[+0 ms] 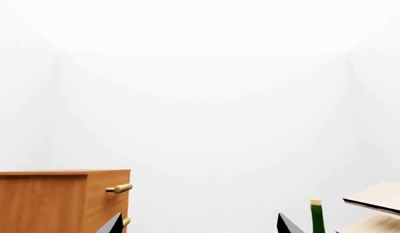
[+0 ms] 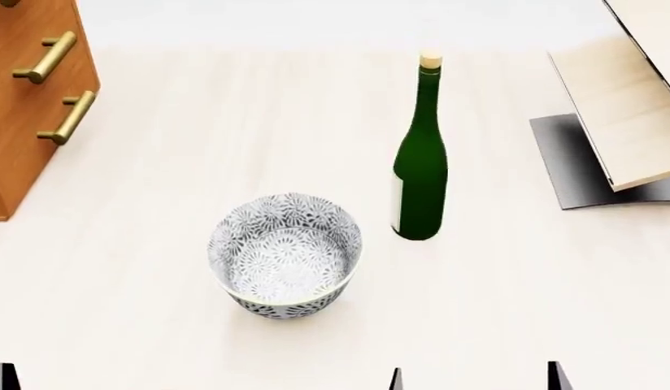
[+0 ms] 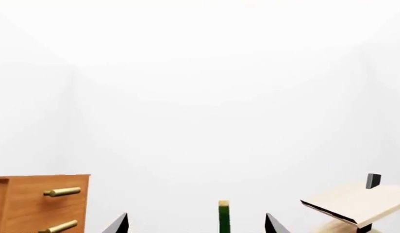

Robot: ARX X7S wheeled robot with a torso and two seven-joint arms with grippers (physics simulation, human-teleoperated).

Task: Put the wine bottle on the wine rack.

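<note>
The wine bottle (image 2: 419,162) is dark green with a tan cork and stands upright on the pale table, right of the bowl. The wine rack (image 2: 628,106), slanted pale boards on a grey base, stands at the far right, apart from the bottle. My right gripper (image 2: 476,382) is open at the near edge, well short of the bottle. The right wrist view has the bottle's neck (image 3: 223,218) far ahead between the spread tips of the right gripper (image 3: 196,224). My left gripper (image 1: 200,225) is open and holds nothing; its view shows the bottle top (image 1: 316,218) beside the rack (image 1: 381,196).
A patterned grey-white bowl (image 2: 285,253) sits near the table's middle, left of the bottle and nearer to me. A brown wooden cabinet (image 2: 32,97) with brass handles stands at the far left. White walls lie behind the table.
</note>
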